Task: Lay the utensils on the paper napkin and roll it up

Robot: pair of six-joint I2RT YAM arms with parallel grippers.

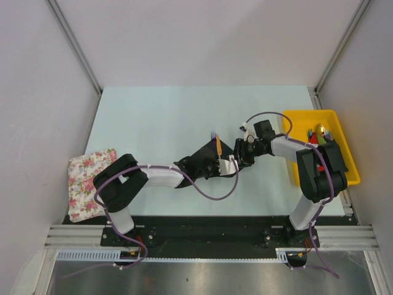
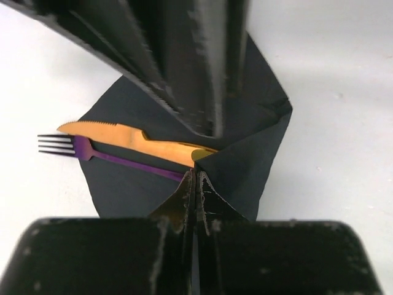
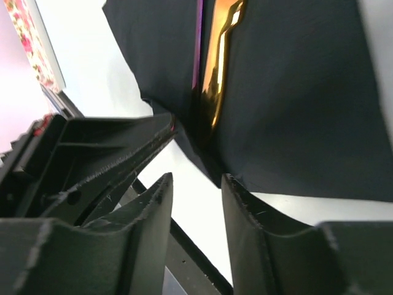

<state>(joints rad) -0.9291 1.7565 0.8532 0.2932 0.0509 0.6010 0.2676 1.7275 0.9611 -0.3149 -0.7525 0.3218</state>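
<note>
The black paper napkin (image 1: 207, 157) lies mid-table with one side folded up. On it lie the utensils: an orange-gold knife (image 1: 217, 145) and a purple-handled fork (image 2: 116, 158) whose tines (image 1: 213, 135) stick past the far edge. My left gripper (image 1: 213, 167) is shut, pinching the napkin's near fold (image 2: 233, 166) over the handle ends. My right gripper (image 1: 237, 155) is open just right of the napkin; its fingertips (image 3: 164, 184) hover by the lifted napkin edge (image 3: 295, 92) and hold nothing. The knife (image 3: 221, 55) and fork (image 3: 199, 43) also show in the right wrist view.
A yellow tray (image 1: 344, 172) at the right holds red and green rolled napkins with a gold spoon (image 1: 319, 130). A floral pink-white cloth (image 1: 87, 182) lies at the table's left edge. White walls stand on three sides.
</note>
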